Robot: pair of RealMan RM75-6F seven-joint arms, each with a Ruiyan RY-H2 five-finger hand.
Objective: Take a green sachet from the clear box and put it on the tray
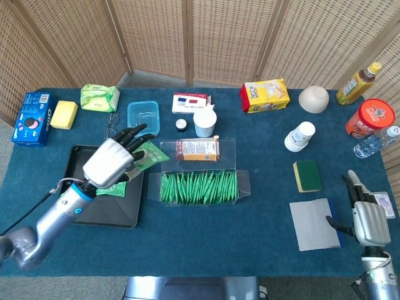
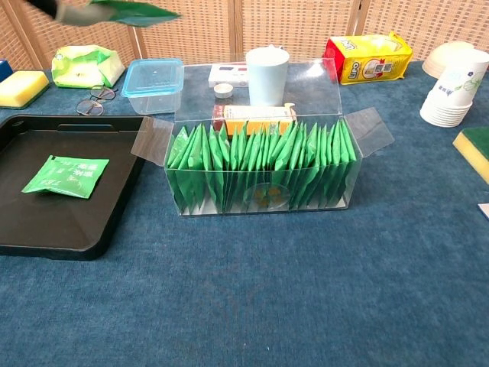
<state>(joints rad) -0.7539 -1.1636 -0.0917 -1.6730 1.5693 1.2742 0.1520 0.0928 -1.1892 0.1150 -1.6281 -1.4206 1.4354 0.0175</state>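
Nearest in the head view, at about 4 o'clock on the desk (image 1: 250,231): right hand (image 1: 364,220), fingers (image 1: 350,180) straight and apart, grasping nothing, just beside a grey pad (image 1: 314,224). At centre, the clear box (image 1: 199,185), lid folded back, packed with upright green packets in a tight row; an orange carton (image 1: 197,150) lying against its far wall.

Out at 9 o'clock: left hand (image 1: 112,161) above the right part of the black tray (image 1: 78,201), fingers clamped on the green sachet (image 1: 149,154), which juts toward 3 o'clock past the tray's edge. Held aloft, clear of box and tray alike. Probably very light, thin and limp, with a slick foil-like skin; likely to flap or slide in a loose grip, so best taken by a flat edge or corner, firmly, and laid down flat. Under the hand, another sachet (image 2: 66,175) already flat on the tray floor.

Hard to read: in the chest view only a sliver of the held sachet at the top-left corner, hand cut off by the frame. Exact pinch points hidden behind the hand's back. Far at 12 o'clock, a blue cup (image 2: 267,75) and a clear tub (image 2: 155,79).
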